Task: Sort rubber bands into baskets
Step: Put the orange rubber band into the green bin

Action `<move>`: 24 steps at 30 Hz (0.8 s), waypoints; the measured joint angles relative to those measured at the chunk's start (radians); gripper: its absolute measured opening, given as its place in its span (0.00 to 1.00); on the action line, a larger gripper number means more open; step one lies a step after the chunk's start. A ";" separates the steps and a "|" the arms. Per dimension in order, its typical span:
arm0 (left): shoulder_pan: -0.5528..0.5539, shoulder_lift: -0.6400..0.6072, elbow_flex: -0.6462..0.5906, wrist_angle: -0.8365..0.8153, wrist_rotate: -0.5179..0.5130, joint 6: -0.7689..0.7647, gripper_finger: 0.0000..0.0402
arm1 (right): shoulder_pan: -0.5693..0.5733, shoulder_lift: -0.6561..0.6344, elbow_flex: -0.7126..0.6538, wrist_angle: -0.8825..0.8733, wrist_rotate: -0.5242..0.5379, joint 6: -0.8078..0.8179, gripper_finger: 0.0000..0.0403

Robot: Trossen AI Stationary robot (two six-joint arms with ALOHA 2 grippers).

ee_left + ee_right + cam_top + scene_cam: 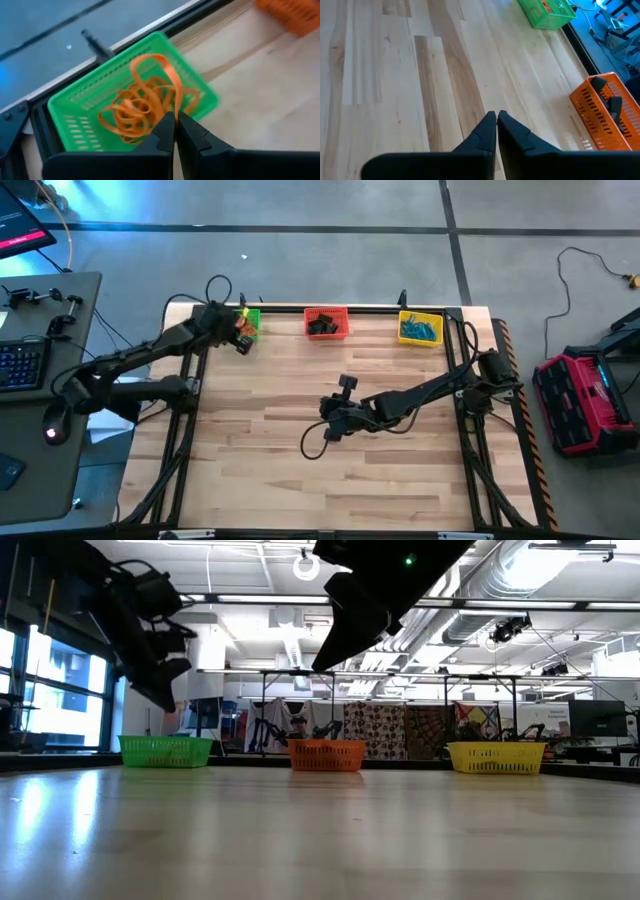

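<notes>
A: Which arm is nearer the drop?

B: The left gripper (175,131), at the upper left of the overhead frame. Its fingers are pinched together on an orange band (167,80) that loops up from the tips.

A: And the basket?

B: The green basket (90,92) lies directly beyond the tips, already holding a tangle of orange bands (132,112); I judge that only a release is left.

A: The right gripper (496,131)?

B: Pressed together, empty, mid-table. The red-orange basket (325,323) and yellow basket (421,328) stand along the top edge.

Pale, smooth wooden planks are seen on the table (395,75); perforated glossy plastic forms the green basket (80,107) and the orange basket (600,125).
</notes>
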 joint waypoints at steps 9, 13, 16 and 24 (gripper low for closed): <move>0.181 0.180 0.048 0.041 0.039 0.096 0.00 | 0.000 0.000 0.000 -0.005 0.000 -0.002 0.00; 0.214 0.264 0.111 0.036 0.039 0.132 0.00 | 0.000 0.000 0.000 -0.015 0.000 0.000 0.00; 0.229 0.323 0.165 -0.014 0.040 0.145 0.00 | 0.000 0.000 0.000 -0.018 0.000 0.004 0.00; 0.233 0.452 0.257 -0.161 0.050 0.182 0.00 | 0.000 0.000 0.000 -0.037 0.000 0.019 0.00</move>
